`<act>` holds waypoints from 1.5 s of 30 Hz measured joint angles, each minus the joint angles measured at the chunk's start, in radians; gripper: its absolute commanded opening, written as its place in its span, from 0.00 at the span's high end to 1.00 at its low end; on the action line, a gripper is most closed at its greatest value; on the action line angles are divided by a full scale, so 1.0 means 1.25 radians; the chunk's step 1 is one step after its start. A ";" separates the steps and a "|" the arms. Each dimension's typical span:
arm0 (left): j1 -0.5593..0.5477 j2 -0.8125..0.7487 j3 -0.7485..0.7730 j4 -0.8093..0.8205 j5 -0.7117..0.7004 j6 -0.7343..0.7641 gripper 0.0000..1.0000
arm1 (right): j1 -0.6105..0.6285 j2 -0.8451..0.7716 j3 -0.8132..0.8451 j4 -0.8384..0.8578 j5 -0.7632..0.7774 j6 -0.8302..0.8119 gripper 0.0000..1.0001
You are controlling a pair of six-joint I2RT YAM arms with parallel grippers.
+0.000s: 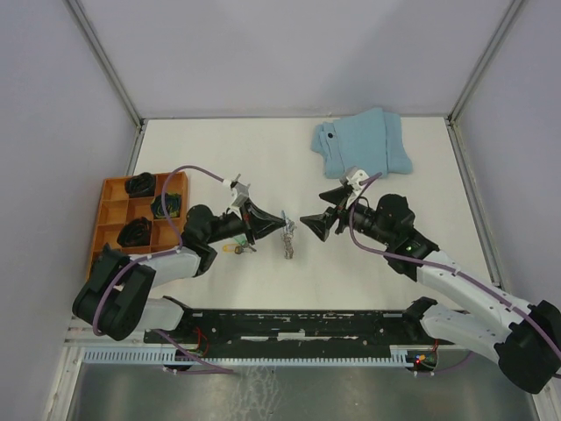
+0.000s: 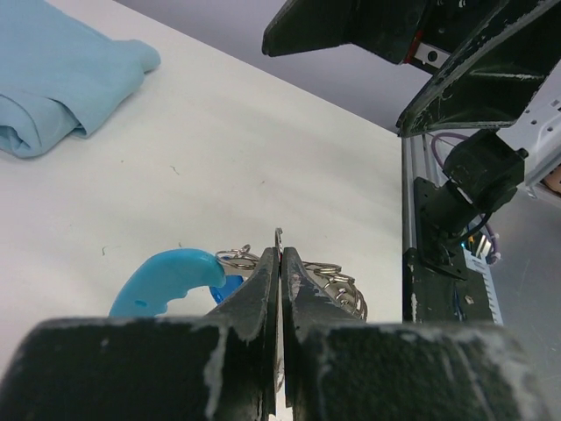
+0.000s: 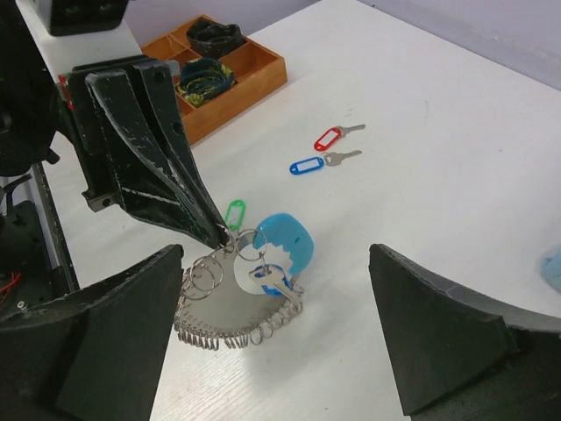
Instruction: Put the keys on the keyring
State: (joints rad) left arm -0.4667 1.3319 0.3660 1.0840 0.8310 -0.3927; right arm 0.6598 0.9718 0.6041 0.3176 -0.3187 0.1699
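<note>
Top external: white table point(image 1: 263, 158). Folded light-blue cloth point(image 1: 364, 145) at 1 o'clock of table centre, orange tray point(image 1: 110, 210) at 9 o'clock by the edge. At centre the left gripper point(image 1: 279, 219) and right gripper point(image 1: 312, 209) point at each other, tips near but apart.

Left gripper is clenched on the top wire of the keyring point(image 3: 230, 309). Left wrist cam shows wire poking up btwn the closed fingers.

Right gripper is released, jaws spread wide w/ nothing in them, keyring just in front.

Keyring is at table centre, roughly upright, blue section point(image 3: 285, 241) at 1 o'clock of the grey coil. Can't tell if its bottom touches the table.

Silver key point(image 3: 279, 282) hangs on the ring.

Loose on table, right wrist cam: red-tag key point(image 3: 331, 138) and blue-tag key point(image 3: 308, 165) close together at 1 o'clock of the keyring, well apart from it. Green tag point(image 3: 233, 213) sits just behind the ring at 12.
</note>
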 measured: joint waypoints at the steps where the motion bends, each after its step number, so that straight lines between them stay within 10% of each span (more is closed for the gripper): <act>1: 0.000 0.000 -0.002 0.008 -0.009 -0.001 0.97 | -0.001 0.002 -0.001 -0.005 0.002 0.001 0.09; 13: 0.000 0.020 -0.035 0.169 -0.026 -0.052 0.97 | -0.001 0.138 -0.015 0.082 -0.124 -0.007 0.40; 29: 0.000 0.046 -0.049 0.249 0.049 -0.031 0.97 | -0.016 0.185 -0.015 0.143 -0.282 -0.084 0.51; 45: -0.034 -0.109 -0.003 -0.188 0.060 0.459 0.97 | -0.016 0.068 0.004 -0.060 -0.306 -0.351 0.51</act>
State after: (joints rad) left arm -0.5091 1.1961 0.3622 0.8486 0.9054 0.1814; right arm 0.6392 1.0573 0.6090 0.2420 -0.7017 -0.2684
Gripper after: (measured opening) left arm 0.043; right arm 0.517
